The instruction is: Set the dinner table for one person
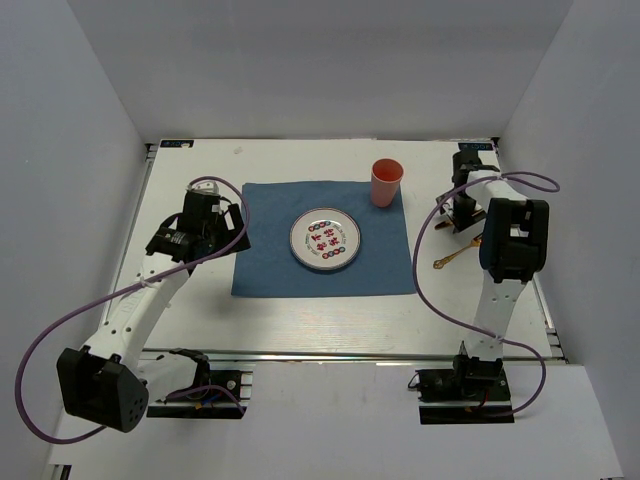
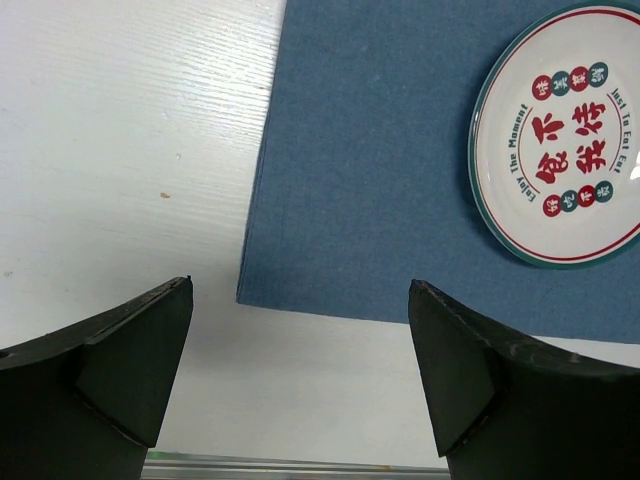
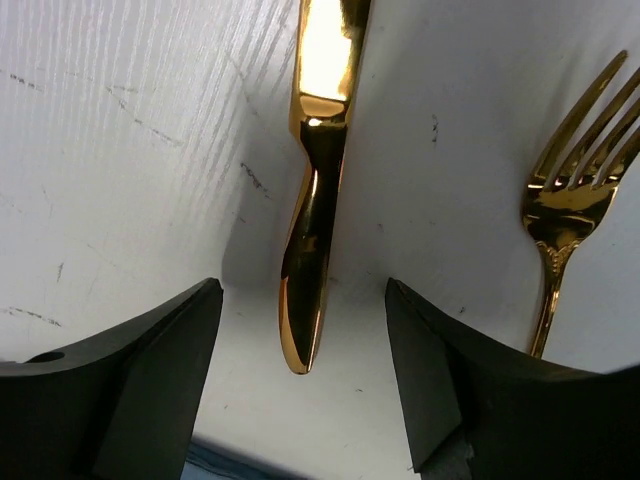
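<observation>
The white dinner table (image 1: 300, 320) carries a blue cloth (image 1: 270, 270) with a patterned plate (image 1: 324, 240) at its middle and an orange cup (image 1: 386, 182) on its far right corner. My right gripper (image 3: 303, 290) is low over the table (image 3: 120, 150), right of the cloth. It is open, with its fingers on either side of a gold knife's handle (image 3: 310, 250) and a gap on both sides. A gold fork (image 3: 570, 190) lies beside the knife. My left gripper (image 2: 300, 290) hangs open and holds nothing, above the cloth's left edge, with the plate (image 2: 570, 140) ahead.
In the top view my right gripper (image 1: 462, 212) covers most of the cutlery; one gold utensil (image 1: 455, 258) shows just right of the cloth. My left gripper (image 1: 228, 235) is at the cloth's left edge. Metal rails (image 1: 300, 354) border the table, and grey walls enclose it.
</observation>
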